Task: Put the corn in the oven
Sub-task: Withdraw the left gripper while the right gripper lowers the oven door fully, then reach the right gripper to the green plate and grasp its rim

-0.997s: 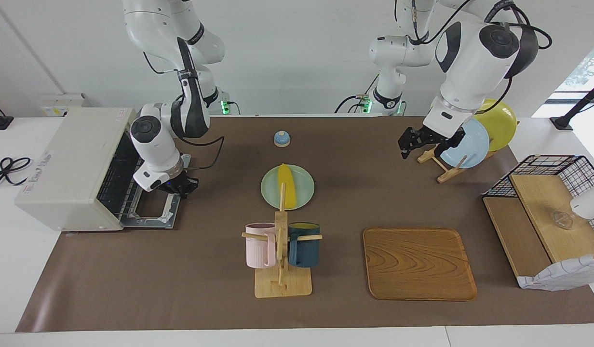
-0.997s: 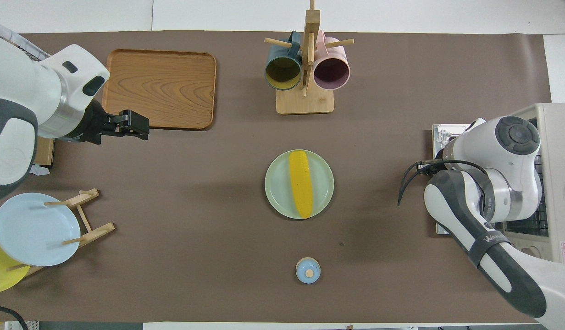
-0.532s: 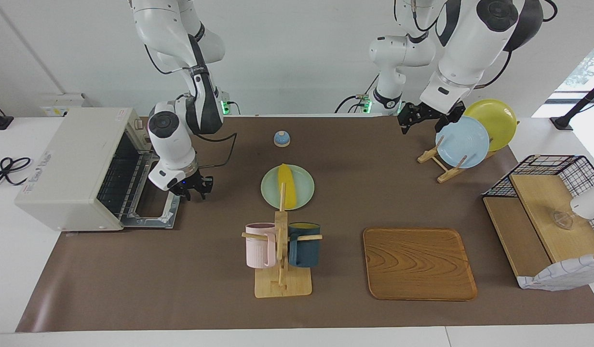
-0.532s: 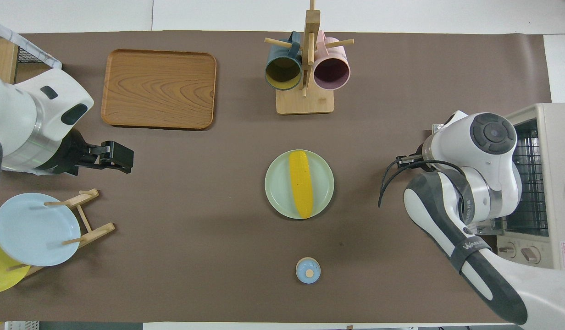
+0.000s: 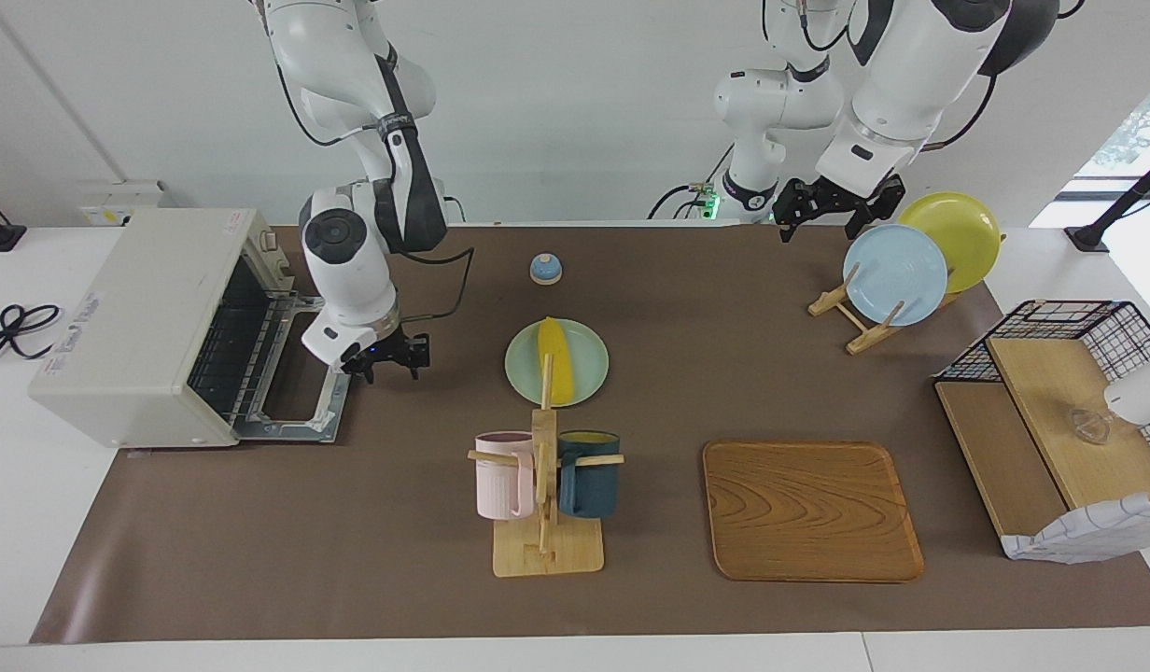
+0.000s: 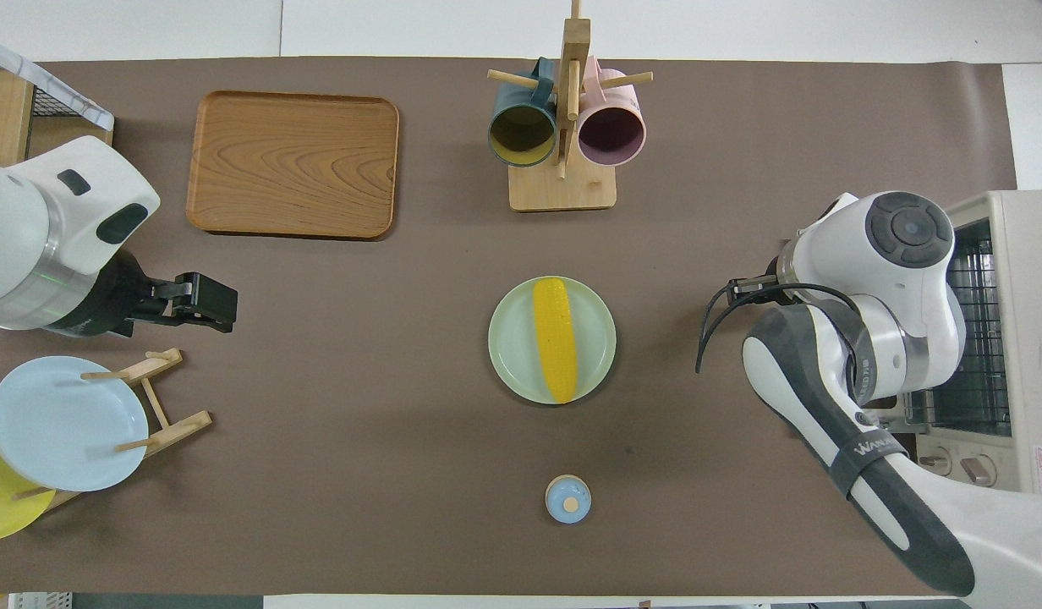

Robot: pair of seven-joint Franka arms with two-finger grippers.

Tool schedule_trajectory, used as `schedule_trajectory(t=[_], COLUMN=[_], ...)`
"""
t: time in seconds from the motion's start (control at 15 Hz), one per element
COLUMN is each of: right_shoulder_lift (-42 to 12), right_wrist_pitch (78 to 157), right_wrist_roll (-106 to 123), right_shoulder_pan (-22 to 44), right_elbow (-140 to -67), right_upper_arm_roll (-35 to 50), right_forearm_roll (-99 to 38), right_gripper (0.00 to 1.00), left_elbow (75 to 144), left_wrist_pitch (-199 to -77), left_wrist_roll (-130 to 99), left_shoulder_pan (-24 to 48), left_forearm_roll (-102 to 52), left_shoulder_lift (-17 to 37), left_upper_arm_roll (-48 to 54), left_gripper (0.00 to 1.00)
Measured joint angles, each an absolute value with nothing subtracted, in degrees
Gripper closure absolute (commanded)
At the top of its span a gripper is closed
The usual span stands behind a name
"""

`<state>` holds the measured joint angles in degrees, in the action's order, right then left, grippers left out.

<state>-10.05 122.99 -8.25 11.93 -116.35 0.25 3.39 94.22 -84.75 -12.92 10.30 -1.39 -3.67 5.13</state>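
Partly rack-hidden corn point(image 5: 556, 359) on plate point(image 5: 524, 366)

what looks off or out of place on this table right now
Nothing stands out. The corn lies whole on the pale green plate, the oven door is down, and both mugs hang on their stand.

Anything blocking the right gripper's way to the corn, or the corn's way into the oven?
Nothing visible. Bare mat lies between the right gripper and the corn on its green plate, and the oven has its door down.
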Motion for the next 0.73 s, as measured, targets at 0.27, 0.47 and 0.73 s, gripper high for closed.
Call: schedule_trajectory(t=[0.27,0.47,0.73], right_shoulder_lift=[-11.31,-15.11,-21.04], right_wrist_pitch=[117.73,110.42,111.03], right_wrist_roll=[-19.65,-30.90,-43.36], right_shoulder_pan=[20.53,26.94,34.20], right_elbow=[-111.97,-101.86,-95.97], right_upper_arm_roll=[0.30,0.39,0.47], right_forearm_roll=[3.89,3.64,3.54], right_gripper=[0.00,0.00,0.00], left_elbow=[93.16,93.16,93.16], left_wrist_pitch=[-84.73,-84.72,-84.22], left_wrist_roll=[-12.60,-12.54,-12.52], left_shoulder_pan=[10.30,10.30,10.29], left_forearm_roll=[-1.49,-1.50,-1.50], left_shoulder_lift=[-3.51,-3.28,-3.03], left_upper_arm_roll=[5.13,5.14,5.14], left_gripper=[0.00,0.00,0.00])
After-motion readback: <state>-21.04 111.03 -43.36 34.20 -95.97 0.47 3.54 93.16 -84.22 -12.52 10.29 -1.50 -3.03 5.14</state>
